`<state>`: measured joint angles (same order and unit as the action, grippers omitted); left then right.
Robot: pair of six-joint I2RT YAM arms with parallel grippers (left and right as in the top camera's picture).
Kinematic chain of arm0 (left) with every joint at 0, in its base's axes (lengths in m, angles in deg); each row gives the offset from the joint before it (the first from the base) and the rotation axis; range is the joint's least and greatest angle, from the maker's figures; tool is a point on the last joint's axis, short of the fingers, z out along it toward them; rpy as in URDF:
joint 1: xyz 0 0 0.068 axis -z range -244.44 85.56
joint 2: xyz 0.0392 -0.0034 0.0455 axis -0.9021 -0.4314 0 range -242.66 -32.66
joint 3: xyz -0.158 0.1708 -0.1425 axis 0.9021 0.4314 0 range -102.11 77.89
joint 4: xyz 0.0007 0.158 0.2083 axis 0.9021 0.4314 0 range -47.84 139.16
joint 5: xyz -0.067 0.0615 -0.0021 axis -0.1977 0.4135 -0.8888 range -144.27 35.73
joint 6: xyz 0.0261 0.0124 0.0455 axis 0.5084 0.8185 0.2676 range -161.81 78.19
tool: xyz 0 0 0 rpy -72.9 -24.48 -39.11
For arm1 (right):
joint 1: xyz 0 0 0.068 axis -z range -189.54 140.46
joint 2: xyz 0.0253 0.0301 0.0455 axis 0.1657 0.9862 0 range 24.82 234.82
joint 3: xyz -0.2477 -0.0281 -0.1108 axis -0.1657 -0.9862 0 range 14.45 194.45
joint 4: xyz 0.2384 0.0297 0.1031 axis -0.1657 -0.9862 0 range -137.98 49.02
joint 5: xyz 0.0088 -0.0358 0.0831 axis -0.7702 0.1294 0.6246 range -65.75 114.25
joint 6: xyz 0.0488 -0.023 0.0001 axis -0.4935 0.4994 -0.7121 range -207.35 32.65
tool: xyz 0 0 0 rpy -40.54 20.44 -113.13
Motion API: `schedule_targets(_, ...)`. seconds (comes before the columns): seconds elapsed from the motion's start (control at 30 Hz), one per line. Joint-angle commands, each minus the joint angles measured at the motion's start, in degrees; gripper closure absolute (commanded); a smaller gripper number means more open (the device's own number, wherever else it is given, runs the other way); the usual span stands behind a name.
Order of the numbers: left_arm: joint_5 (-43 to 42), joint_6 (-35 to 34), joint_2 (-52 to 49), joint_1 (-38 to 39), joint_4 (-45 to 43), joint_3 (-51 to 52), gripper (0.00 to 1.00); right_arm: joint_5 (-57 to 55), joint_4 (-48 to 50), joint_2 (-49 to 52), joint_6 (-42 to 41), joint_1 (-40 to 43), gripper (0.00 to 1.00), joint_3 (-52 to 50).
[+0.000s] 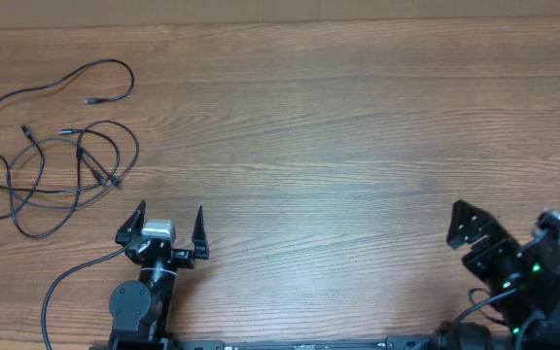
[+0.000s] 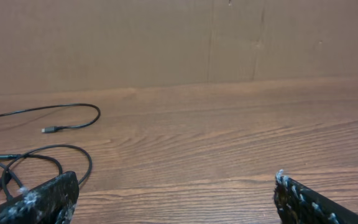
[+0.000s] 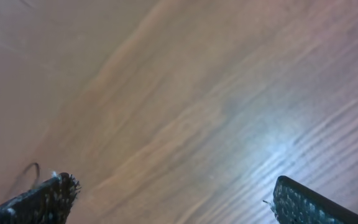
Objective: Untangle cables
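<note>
The cables [image 1: 97,176] lie in a loose black tangle on the wooden table at the far left, with several thin loops and small plugs showing. My left gripper [image 1: 171,209] stands open just right of and nearer than the tangle, touching none of it. In the left wrist view, one strand with a plug [image 2: 73,126] and a loop [image 2: 87,163] lie ahead to the left, and the open gripper [image 2: 174,180] has only bare wood between its fingers. My right gripper [image 1: 502,222] is open at the near right, far from the cables. Its wrist view shows the gripper [image 3: 173,183] open over blurred table.
A thicker black cord [image 1: 66,282] runs from the left gripper's wrist to the near edge. A brown cardboard wall [image 2: 166,37] closes off the back of the table [image 1: 338,146]. A short dark curve [image 3: 33,168] shows at the left in the right wrist view.
</note>
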<state>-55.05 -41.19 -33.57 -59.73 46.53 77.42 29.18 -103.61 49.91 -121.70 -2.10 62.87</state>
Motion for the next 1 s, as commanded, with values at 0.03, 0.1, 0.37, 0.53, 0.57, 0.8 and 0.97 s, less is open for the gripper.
schedule_targets(0.03,0.6,1.1,0.7,-0.6,0.1,0.2,0.0,-0.6,0.3,-4.7,0.1,-0.3,0.0,-5.3)
schedule_targets(0.1,0.6,1.1,0.7,-0.6,0.1,0.2,0.0,-0.6,0.3,-6.5,0.1,-0.3,0.0,-7.6)
schedule_targets(0.37,0.6,1.1,0.7,-0.6,0.1,0.2,0.0,-0.6,0.3,-11.9,0.1,-1.0,0.0,-13.9)
schedule_targets(0.53,0.6,1.1,0.7,-0.6,0.1,0.2,0.0,-0.6,0.3,-15.2,0.1,-4.0,0.0,-15.5)
schedule_targets(0.57,0.6,1.1,0.7,-0.6,0.1,0.2,0.01,-0.6,0.3,-15.8,0.1,-4.9,0.0,-15.5)
schedule_targets(0.8,0.6,1.1,0.7,-0.6,0.1,0.2,0.0,-1.3,0.4,-19.8,0.1,-8.8,0.0,-15.5)
schedule_targets(0.97,0.6,1.1,0.7,-0.6,0.1,0.2,0.0,-1.3,1.8,-22.1,0.1,-8.8,0.0,-15.5)
